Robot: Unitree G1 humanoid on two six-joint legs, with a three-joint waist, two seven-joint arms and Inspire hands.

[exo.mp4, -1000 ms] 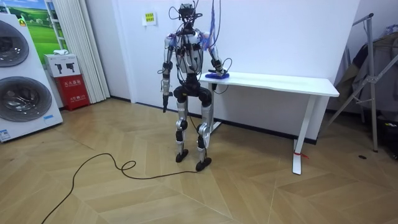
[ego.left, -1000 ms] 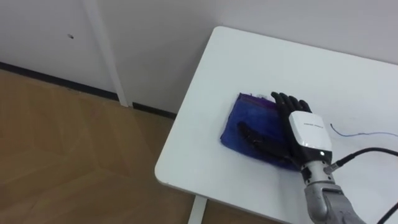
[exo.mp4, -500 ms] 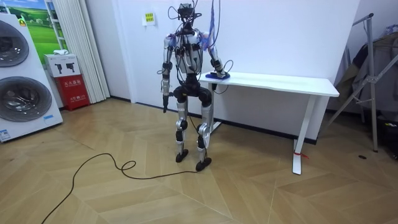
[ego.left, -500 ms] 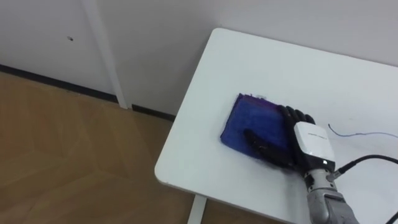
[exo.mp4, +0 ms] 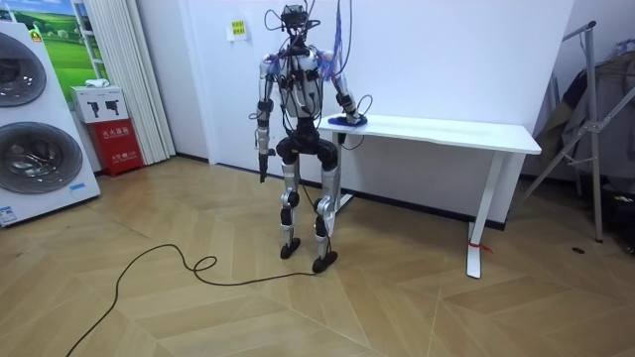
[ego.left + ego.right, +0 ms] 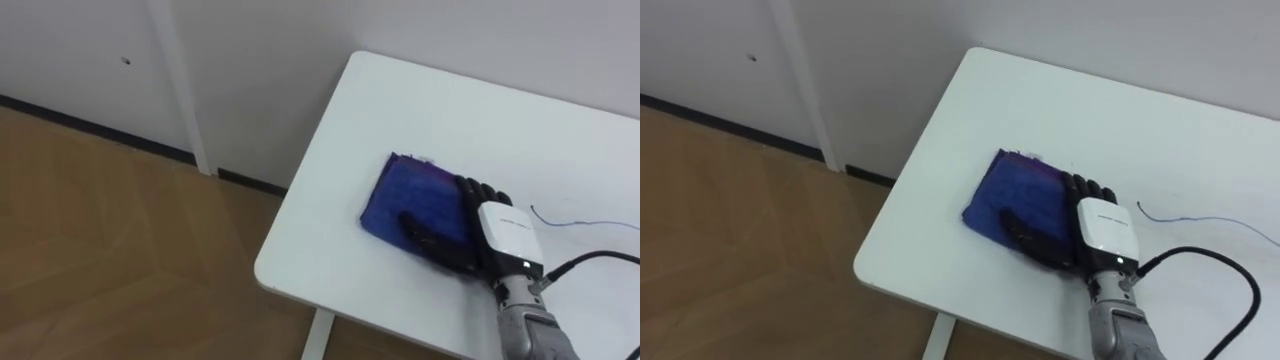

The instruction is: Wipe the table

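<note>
On the table (image 6: pixel 450 110), near its left corner, the left eye view shows the cloth (image 6: pixel 412 195) lying flat. The right hand (image 6: pixel 478 235) rests on the cloth's right part, fingers straight and spread, thumb out over the fabric, nothing gripped. For a sound stroke the palm should press evenly, so that the cloth travels with the hand and does not slip under it, and should stay clear of the edge. A thin blue line (image 6: pixel 565 222) just right of the hand looks like a mark to wipe.

Room view: the robot stands upright at the table's end, left hand (image 5: pixel 261 162) hanging at its side, fingers too small to judge.

Right eye view: same arrangement.

Against one second ago, the hand sits nearer the robot, leaving more fabric bare beyond the fingertips. The cloth has barely shifted.
</note>
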